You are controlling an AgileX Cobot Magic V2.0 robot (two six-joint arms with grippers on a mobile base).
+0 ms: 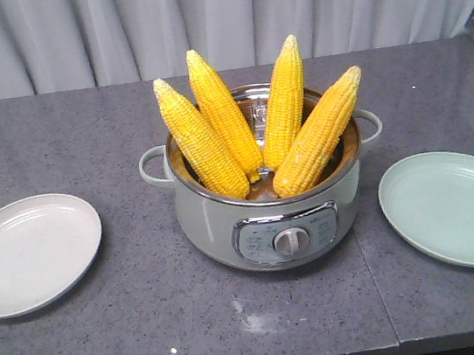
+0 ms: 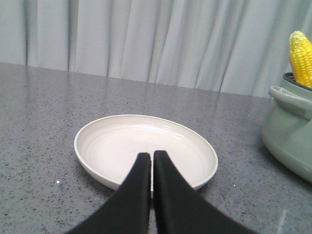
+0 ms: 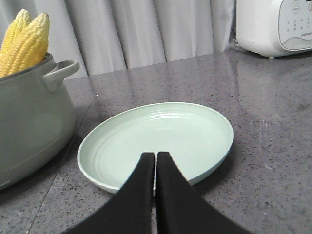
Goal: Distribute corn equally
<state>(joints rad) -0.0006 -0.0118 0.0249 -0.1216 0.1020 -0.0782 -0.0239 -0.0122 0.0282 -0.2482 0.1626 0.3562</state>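
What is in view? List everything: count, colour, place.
corn: 4, yellow, standing in the pot, tips up
pot: 1, pale green, centre of counter
white plate: 1, white, left of pot
green plate: 1, mint green, right of pot
appliance: 1, white, far right rear of counter
counter: 1, speckled grey
curtain: 1, grey, behind counter
left end effector: 1, black, shut, over near rim of white plate
right end effector: 1, black, shut, over near rim of green plate
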